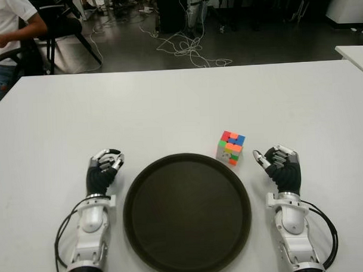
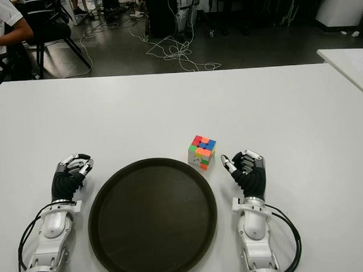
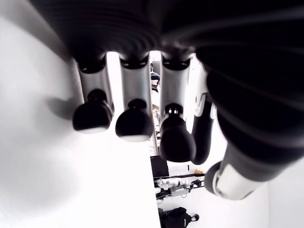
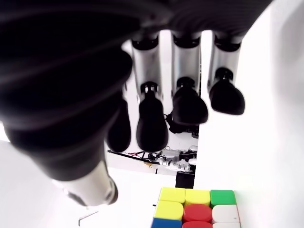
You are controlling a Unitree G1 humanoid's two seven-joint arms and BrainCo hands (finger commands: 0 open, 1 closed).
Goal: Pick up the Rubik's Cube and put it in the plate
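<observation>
Fingers (image 4: 152,123) of the right hand (image 1: 279,167) hang loosely curled and empty near the cube (image 1: 231,147) beside the plate (image 1: 188,255), left hand (image 1: 103,171) likewise idle, so reaching comes next.

A robotics lab: white bench (image 1: 168,100), tangled cables (image 1: 187,49) on dark floor (image 1: 256,44), seated person (image 1: 8,28) far left.

A scrambled Rubik's Cube (image 1: 231,147) sits on the white table (image 1: 168,106), corner-on (untouched), just beyond the round, dark, empty plate (image 1: 189,262) at its 1 o'clock rim.
</observation>
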